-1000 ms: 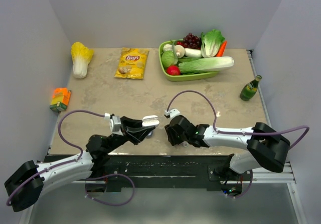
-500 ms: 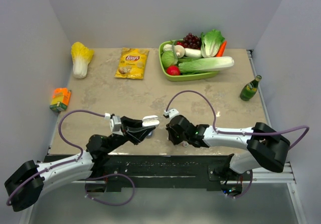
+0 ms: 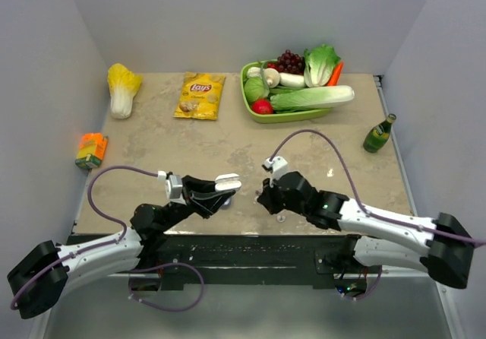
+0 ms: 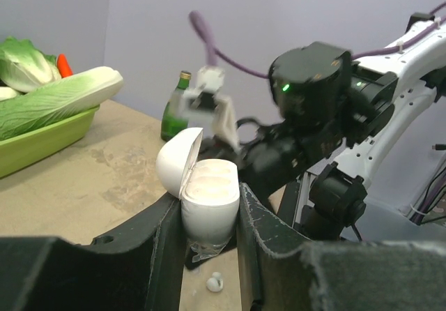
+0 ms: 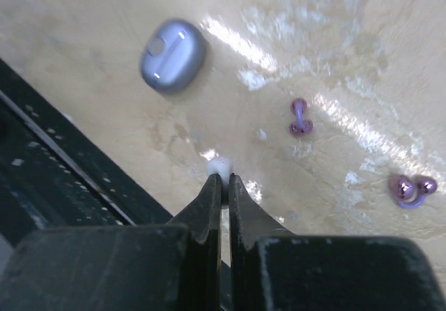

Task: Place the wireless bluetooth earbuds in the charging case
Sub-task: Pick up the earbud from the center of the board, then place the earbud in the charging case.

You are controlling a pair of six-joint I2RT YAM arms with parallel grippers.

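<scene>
Now the right gripper's [image 5: 220, 178] fingers are pinched almost together, with what looks like a white earbud [image 5: 219, 165] caught only at their very tips. The carry should therefore be slow and level, without slackening, toward the white charging case [image 4: 205, 185], which the left gripper [image 4: 208, 217] clamps upright with its lid open. Lower the bud straight into an empty seat and release only once it rests there; two lilac buds [image 5: 300, 117] and a closed lilac case [image 5: 173, 55] lie apart on the table [image 5: 348, 46].
</scene>
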